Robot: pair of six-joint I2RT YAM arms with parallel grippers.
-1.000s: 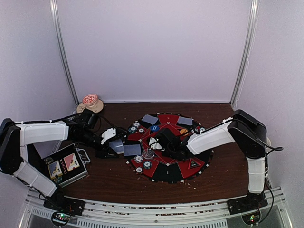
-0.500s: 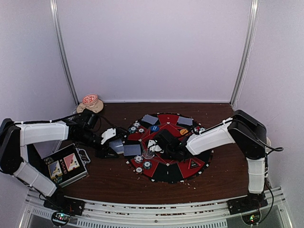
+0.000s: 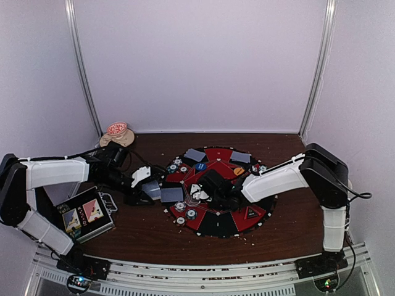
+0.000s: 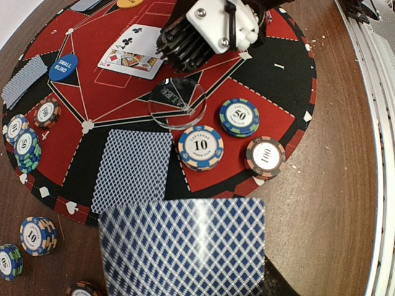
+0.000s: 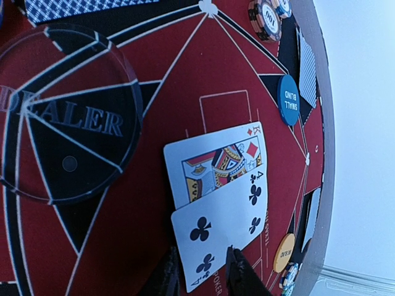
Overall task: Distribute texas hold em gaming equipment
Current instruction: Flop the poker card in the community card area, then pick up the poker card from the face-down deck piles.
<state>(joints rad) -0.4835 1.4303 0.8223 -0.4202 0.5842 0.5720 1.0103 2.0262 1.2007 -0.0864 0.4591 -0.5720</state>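
Observation:
A round red and black poker mat (image 3: 216, 225) carries chips, cards and buttons. My right gripper (image 5: 200, 271) stands open low over the mat's middle. Its fingers straddle the near end of a face-up four of clubs (image 5: 225, 231), which lies partly over a king of diamonds (image 5: 216, 161). A clear dealer disc (image 5: 68, 114) rests beside them. My left gripper (image 3: 143, 194) hovers at the mat's left edge, holding a deck of blue-backed playing cards (image 4: 182, 246) that hides its fingers. Chips marked 10 (image 4: 200, 147), 50 (image 4: 239, 116) and 100 (image 4: 265, 157) lie near a face-down card (image 4: 131, 169).
A blue small-blind button (image 4: 63, 67) and an orange button (image 5: 284, 253) sit on the mat. Loose chip stacks (image 4: 38, 235) stand off its left edge. A round pink-topped thing on a beige base (image 3: 117, 132) is at the back left. A metal case (image 3: 83, 216) lies front left.
The right gripper's jaws have parted over the four of clubs, and its arm has shifted slightly toward the front. The left arm and its deck have not moved.

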